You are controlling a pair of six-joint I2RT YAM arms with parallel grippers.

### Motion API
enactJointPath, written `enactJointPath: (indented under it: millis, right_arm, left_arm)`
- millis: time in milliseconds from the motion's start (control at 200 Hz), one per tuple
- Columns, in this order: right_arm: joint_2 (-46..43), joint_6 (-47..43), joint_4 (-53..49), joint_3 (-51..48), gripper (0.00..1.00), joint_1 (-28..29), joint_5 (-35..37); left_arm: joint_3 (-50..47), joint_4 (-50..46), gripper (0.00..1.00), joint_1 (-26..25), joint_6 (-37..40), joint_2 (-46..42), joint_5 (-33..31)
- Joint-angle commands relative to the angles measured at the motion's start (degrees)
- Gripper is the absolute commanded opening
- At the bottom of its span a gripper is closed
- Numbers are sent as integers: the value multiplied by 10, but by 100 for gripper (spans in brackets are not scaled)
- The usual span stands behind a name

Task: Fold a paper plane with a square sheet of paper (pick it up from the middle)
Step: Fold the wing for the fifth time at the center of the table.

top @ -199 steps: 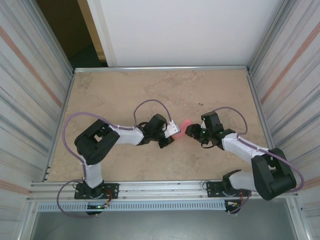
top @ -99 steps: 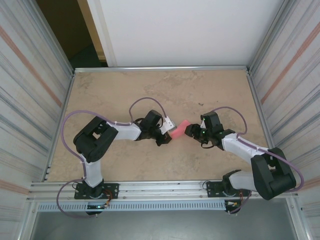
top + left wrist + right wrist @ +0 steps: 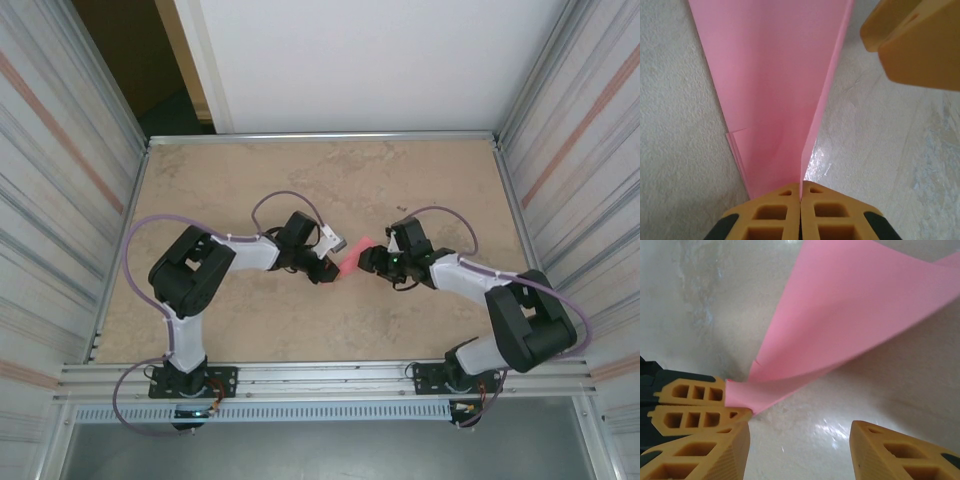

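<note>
The left gripper [image 3: 800, 196] has its jaws together, clamped on the narrow tip of the pink sheet of paper [image 3: 775, 75]. The sheet is creased into a pointed wedge that fans out from the pinch, low over the middle of the worktop [image 3: 675, 100]. The right gripper [image 3: 800, 432] faces it, jaws apart, with the wedge's edge just ahead of them. That single pinch is the risk: if the right jaws close off the crease or tug sideways, the thin paper may slip, skew or tear. Whether its far end touches the worktop is hard to judge.
</note>
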Motion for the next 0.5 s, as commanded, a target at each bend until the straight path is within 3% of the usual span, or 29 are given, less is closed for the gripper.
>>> enactJointPath:
  millis: [0,496]
  right_arm:
    - [32,-18,-9,29,53,5,-14]
    - [107,8,-37,79,51,11,14]
  left_arm:
    - [20,-40,9,2,-18,18,12]
    - [34,-54,9,19,-90,38,27]
